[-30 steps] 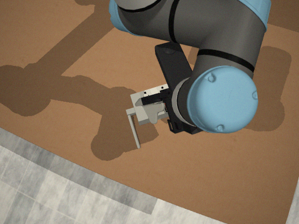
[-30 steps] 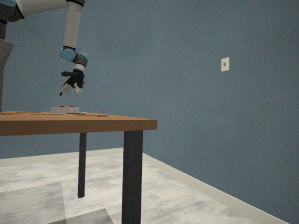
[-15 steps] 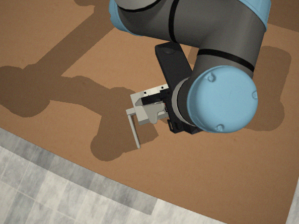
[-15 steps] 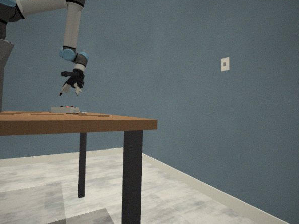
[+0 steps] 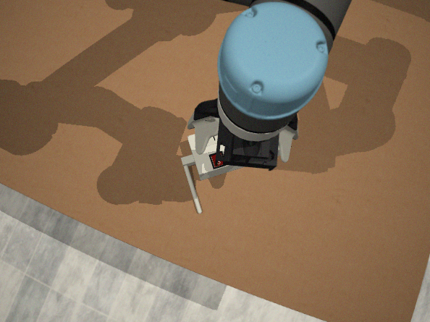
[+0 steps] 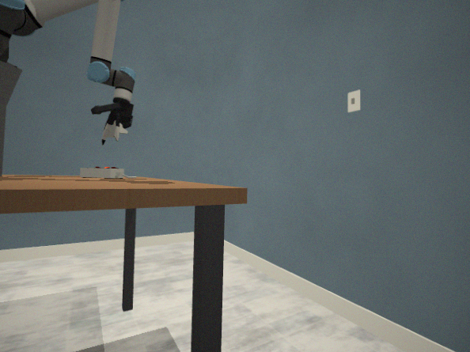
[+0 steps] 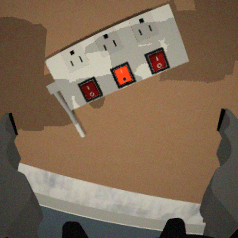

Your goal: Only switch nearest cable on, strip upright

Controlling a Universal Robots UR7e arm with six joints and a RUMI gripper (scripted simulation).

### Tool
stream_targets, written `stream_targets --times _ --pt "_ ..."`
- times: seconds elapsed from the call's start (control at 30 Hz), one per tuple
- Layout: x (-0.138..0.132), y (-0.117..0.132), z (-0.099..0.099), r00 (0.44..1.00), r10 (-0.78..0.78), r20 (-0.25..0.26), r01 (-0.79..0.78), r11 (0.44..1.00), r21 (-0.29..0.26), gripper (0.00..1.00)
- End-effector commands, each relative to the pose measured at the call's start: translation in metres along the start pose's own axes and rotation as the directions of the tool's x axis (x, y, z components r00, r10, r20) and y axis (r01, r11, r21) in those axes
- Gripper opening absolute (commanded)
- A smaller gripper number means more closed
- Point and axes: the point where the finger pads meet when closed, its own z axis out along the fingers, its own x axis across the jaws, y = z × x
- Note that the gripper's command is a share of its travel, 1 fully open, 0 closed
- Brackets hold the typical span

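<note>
Hovering above the power strip (image 7: 117, 62) with its fingers spread wide and nothing between them, the gripper (image 6: 111, 135) is high over the brown desk (image 6: 119, 193), well apart from the switches. The strip lies face up, sockets and rockers showing, near the desk's front edge in the top view, with its short grey cable (image 5: 192, 187) bent off one end toward that edge. In the wrist view the middle switch (image 7: 123, 76) glows bright orange-red and so looks on, while the switch nearest the cable (image 7: 90, 90) and the far switch (image 7: 156, 60) are darker and look off, though the rocker tilt itself is too small to read. To do this step well, the arm should come straight down with one fingertip over the correct half of a rocker, press gently so the light strip does not skid or tip, and handle two rockers: the cable-end one on, the middle one off. Keeping the fingers wide helps only one tip touch. Arm shadows cross the wooden top. Beyond it are a pale grey tiled floor (image 6: 277, 312), a blue-grey wall (image 6: 277, 94) and a small white wall plate (image 6: 354, 100).
</note>
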Motion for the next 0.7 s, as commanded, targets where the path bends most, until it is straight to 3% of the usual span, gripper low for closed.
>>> stream_targets --times 0.0,0.2,0.67 --pt "-0.003 0.001 -0.019 0.980 0.192 -0.058 -0.198 0.973 -0.114 1.00" --pt "-0.004 0.002 -0.030 0.958 0.270 -0.092 -0.282 0.947 -0.152 1.00" --pt "-0.005 0.002 -0.030 0.958 0.271 -0.092 -0.283 0.947 -0.153 1.00"
